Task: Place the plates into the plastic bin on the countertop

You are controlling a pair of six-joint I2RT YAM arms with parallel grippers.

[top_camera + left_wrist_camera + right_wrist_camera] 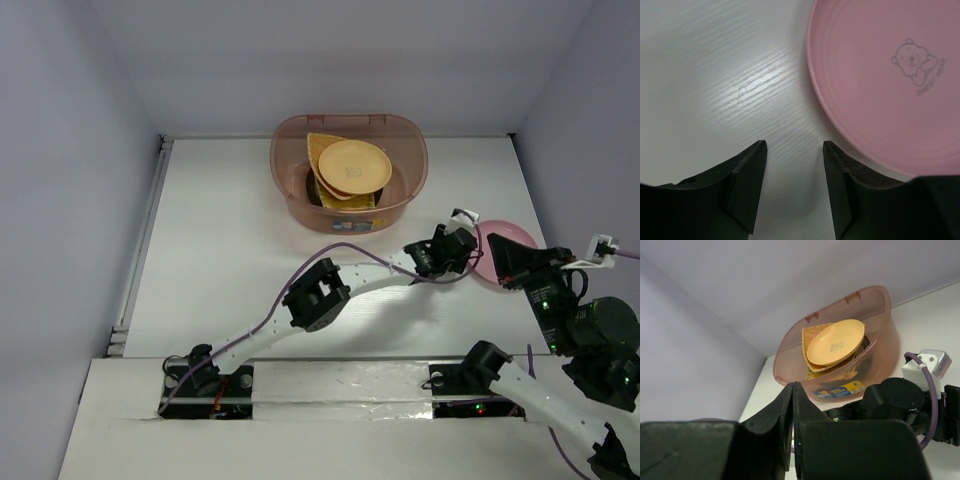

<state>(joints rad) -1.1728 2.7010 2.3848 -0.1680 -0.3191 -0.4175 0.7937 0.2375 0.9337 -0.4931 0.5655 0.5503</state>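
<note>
At about 4 o'clock from the plastic bin (283, 165), the pink plate (505, 233) lies flat on the counter (220, 250) — the only plate I can see outside the bin. A yellow plate (352, 166) tops the stack inside. The left jaws are spread, low over bare counter just beside the pink rim, which sits at their 3 o'clock. To grip well, they should shift that way until the rim stands between the fingers, then close. The right jaws, pressed together on nothing visible, hover at the plate's 10 o'clock side — best kept clear.
</note>
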